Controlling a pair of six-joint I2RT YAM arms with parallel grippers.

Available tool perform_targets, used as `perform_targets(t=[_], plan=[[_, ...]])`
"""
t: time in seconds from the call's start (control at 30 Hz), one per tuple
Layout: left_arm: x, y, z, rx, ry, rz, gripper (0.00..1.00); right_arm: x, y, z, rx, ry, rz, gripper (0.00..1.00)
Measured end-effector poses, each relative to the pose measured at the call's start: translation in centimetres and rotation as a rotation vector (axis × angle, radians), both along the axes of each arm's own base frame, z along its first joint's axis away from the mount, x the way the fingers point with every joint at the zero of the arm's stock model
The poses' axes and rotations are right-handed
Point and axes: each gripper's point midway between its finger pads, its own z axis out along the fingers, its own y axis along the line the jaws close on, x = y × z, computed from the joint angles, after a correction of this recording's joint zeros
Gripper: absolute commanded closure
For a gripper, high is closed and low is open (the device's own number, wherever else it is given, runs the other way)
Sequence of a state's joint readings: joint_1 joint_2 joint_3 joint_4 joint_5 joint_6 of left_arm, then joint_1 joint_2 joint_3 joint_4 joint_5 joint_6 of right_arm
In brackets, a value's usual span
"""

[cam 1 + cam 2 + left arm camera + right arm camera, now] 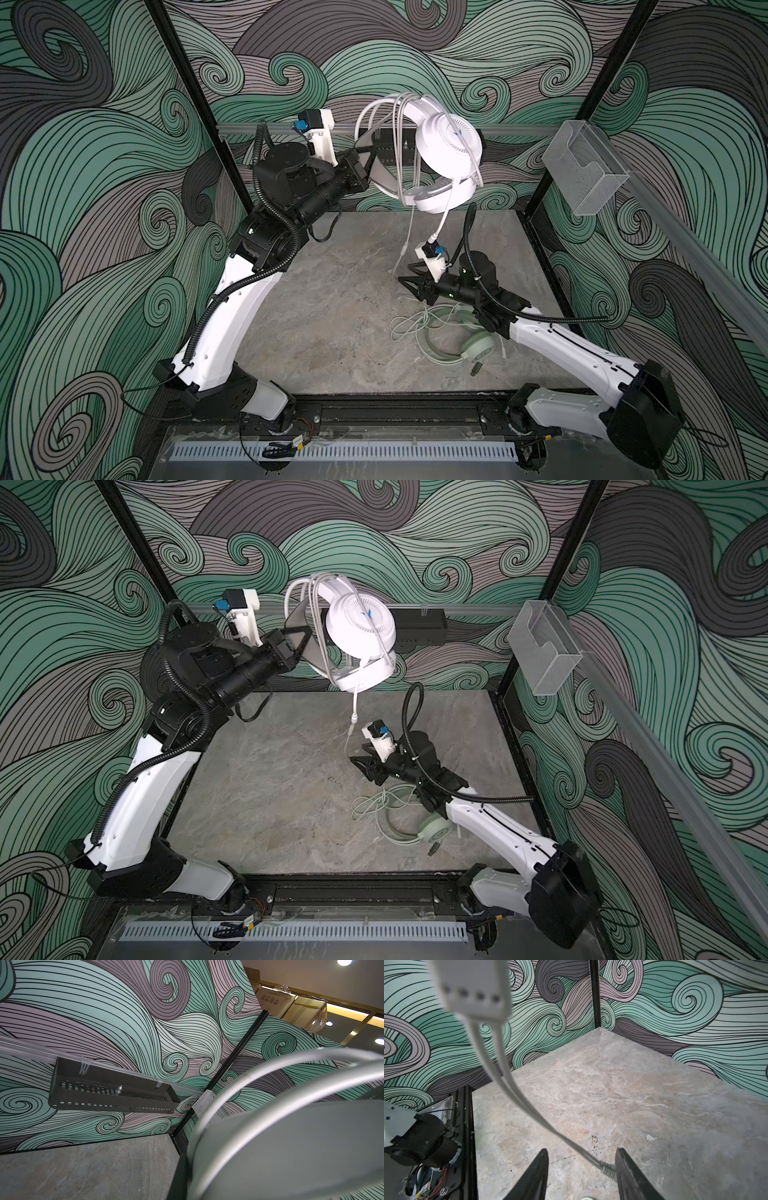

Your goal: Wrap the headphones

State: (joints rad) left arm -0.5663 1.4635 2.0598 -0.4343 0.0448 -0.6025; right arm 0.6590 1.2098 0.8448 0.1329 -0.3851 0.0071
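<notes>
My left gripper (372,166) is raised near the back wall and shut on the band of the white headphones (449,141), whose cable (376,114) loops several times over the headband (291,1147). The cable's free length drops past an inline control (473,987) to my right gripper (405,284), well above the table. Its jaws stand open, and the cable's ribbed end (607,1167) rests against one finger. The mint green headphones (478,347) lie on the table under the right arm, cable (411,324) loose beside them. Both top views show all this.
A grey mesh bin (586,166) hangs on the right wall rail. A black perforated tray (112,1093) is fixed to the back wall behind the white headset. The marbled tabletop (332,311) is walled in on three sides, with the arm bases on a black rail (386,409) in front.
</notes>
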Motion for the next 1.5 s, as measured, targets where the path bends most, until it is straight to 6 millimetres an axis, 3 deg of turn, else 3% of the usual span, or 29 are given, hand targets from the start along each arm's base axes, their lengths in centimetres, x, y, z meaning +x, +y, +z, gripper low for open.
perform_targets(t=[0.27,0.67,0.93,1.23,1.5], plan=[[0.0,-0.1,0.0,0.001,0.0,-0.005,1.0,-0.4,-0.1,-1.2,-0.022,0.009,0.016,0.48],[-0.4,-0.3,0.1,0.002,-0.001,-0.024,1.0,1.3,-1.2,-2.0,-0.099,-0.021,-0.079,0.5],[-1.7,0.1,0.8,-0.004,-0.014,-0.047,1.0,1.9,-1.5,-2.4,-0.126,-0.035,-0.104,0.49],[-2.3,-0.1,1.1,-0.005,-0.02,-0.077,1.0,1.8,-0.5,-3.8,-0.131,0.002,-0.053,0.49],[-2.5,-0.3,1.0,-0.003,-0.019,-0.09,1.0,2.0,1.0,-3.0,-0.108,-0.006,-0.003,0.46]])
